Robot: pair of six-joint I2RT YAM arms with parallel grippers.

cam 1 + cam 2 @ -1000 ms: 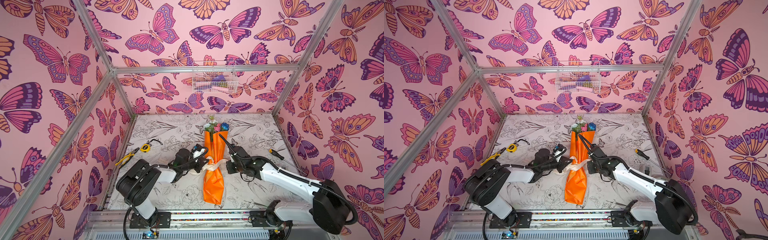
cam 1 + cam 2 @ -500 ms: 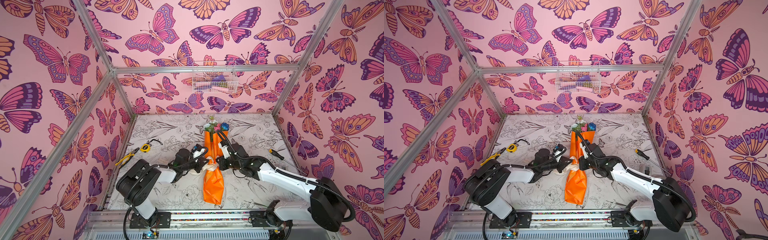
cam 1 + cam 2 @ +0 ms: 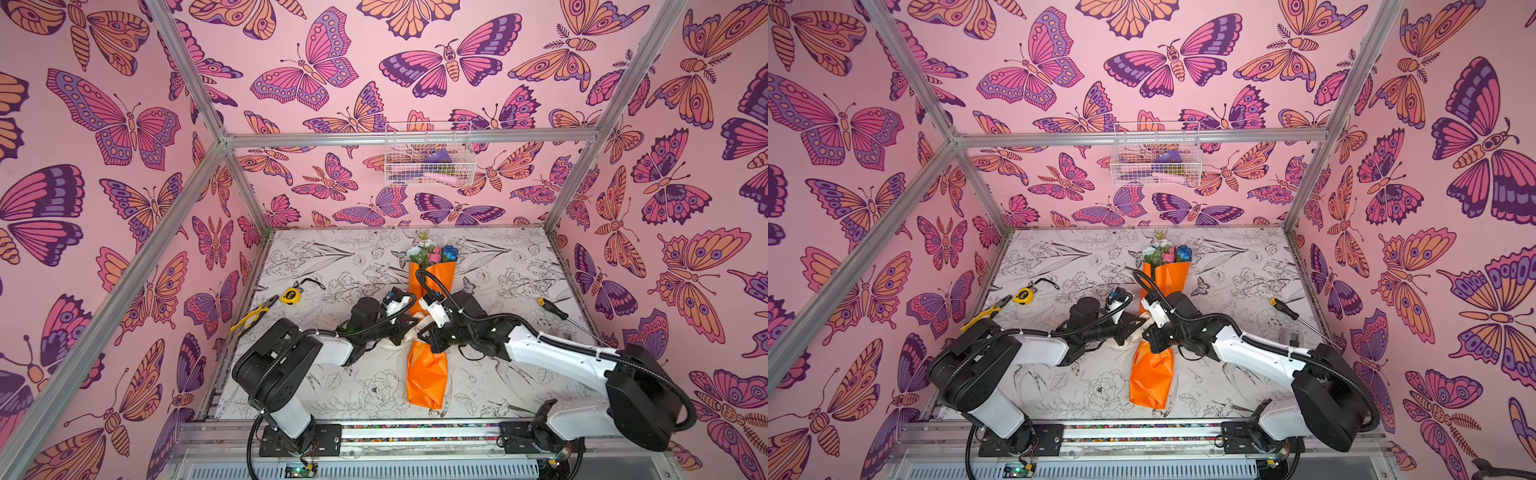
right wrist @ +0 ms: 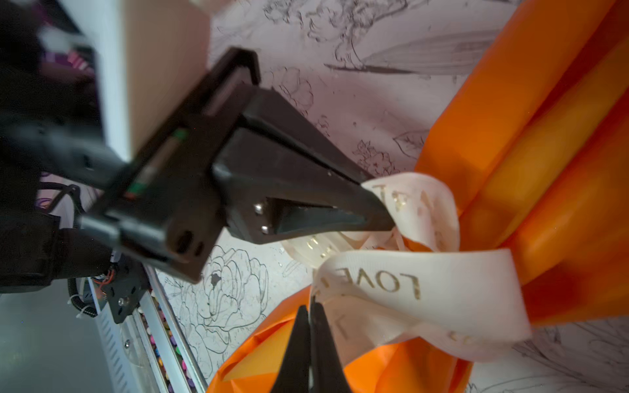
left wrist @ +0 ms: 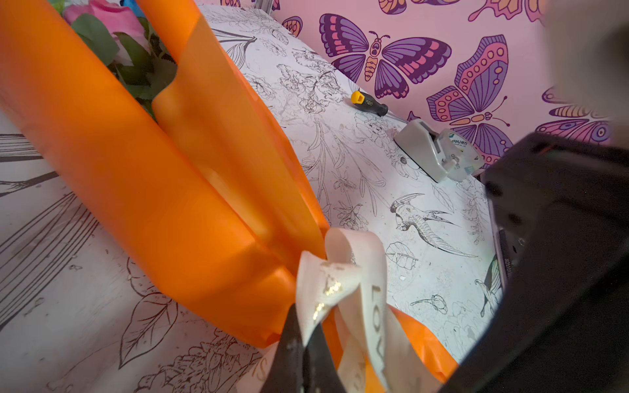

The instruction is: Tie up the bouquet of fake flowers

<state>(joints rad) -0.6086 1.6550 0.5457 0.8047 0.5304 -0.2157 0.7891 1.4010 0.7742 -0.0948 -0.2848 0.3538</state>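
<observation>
In the middle of the table [image 3: 332,257], between the two arms, the bouquet [image 3: 427,374] is being kept lying flat, its blooms pointing toward the back wall and its orange paper [image 5: 136,170] gathered in at a narrow waist. Around that waist a cream ribbon [image 4: 408,282] is being wrapped, with loose loops standing above the paper. One stretch of it is being pinched by the left gripper [image 5: 304,326], whose jaws are closed tight on the ribbon. Another stretch, lettered LOVE, is being clamped at its edge by the right gripper [image 4: 310,306], likewise closed on the ribbon. The two grippers are being held close together, just beside the waist on opposite sides, most likely so that the ends can be crossed and drawn apart without the bouquet being dragged along. The bouquet is probably being left flat so that its weight is being borne by the table while the ribbon is being worked. The knot is not yet being pulled snug: slack is showing in the loops. A screwdriver [image 3: 552,308] is being left well apart, near the right wall.
</observation>
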